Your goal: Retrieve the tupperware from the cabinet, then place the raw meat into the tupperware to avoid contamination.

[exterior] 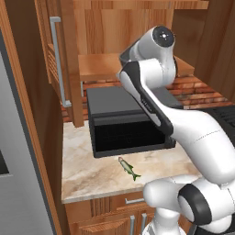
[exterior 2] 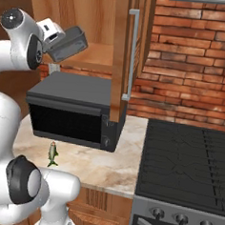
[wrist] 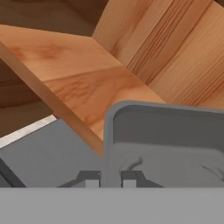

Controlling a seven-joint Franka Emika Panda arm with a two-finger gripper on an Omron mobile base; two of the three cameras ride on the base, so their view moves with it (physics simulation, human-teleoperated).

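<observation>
The pincer is clamped on the near rim of the tupperware: in the hand view, low in the frame, one finger sits outside the tub's wall and the other inside it, and the grey tub spreads from there to the right. In the right base view the tupperware hangs tilted at the upper left of the frame, held clear of the wooden shelf of the cabinet and above the black microwave. In the left base view the arm's own white links cover the hand and the tub.

The raw meat lies on the marble worktop at the lower middle of the left base view, just in front of the microwave and apart from it. The right base view shows the fish at the lower left, close beside the robot's base.

The open cabinet door with its silver bar handle hangs over the microwave's right end. A dark stove fills the lower right, with a brick wall behind.
</observation>
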